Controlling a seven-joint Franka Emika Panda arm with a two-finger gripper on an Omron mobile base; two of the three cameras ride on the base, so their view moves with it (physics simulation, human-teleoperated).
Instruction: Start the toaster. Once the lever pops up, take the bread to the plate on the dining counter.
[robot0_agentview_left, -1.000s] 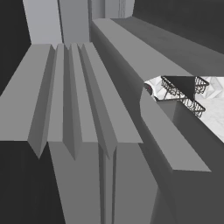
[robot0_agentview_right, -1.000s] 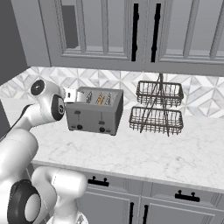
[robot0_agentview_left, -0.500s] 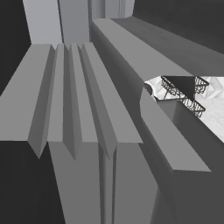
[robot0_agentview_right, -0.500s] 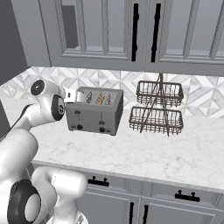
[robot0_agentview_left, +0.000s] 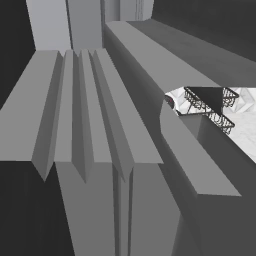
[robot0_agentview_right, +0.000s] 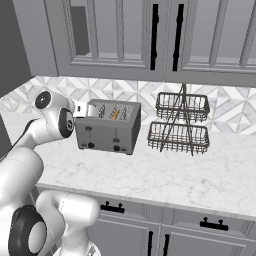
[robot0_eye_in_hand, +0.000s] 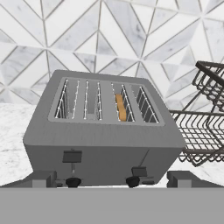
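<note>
Bread (robot0_eye_in_hand: 120, 107) sits inside the toaster (robot0_eye_in_hand: 103, 131), in the third slot counted from the left in the hand view; only its orange-brown top edge shows between the slot wires. In the right base view the same slice (robot0_agentview_right: 115, 114) appears as a small orange strip in the top of the toaster (robot0_agentview_right: 107, 127). The toaster is a grey four-slot box and it stands on the white marble desk (robot0_agentview_right: 165, 175), near the tiled wall. On its front face the left lever (robot0_eye_in_hand: 72, 156) is higher than the right lever (robot0_eye_in_hand: 139, 171), and under each lever there is a dark round knob. A dark two-tier wire basket (robot0_agentview_right: 180, 124) stands on the desk just beside the toaster, on its right side. The gripper (robot0_eye_in_hand: 113, 179) is in front of the toaster, low, with its two fingers wide apart and nothing between them. In the right base view the white arm (robot0_agentview_right: 47, 125) reaches toward the left end of the toaster. Grey cabinets (robot0_agentview_right: 150, 37) hang above the desk
</note>
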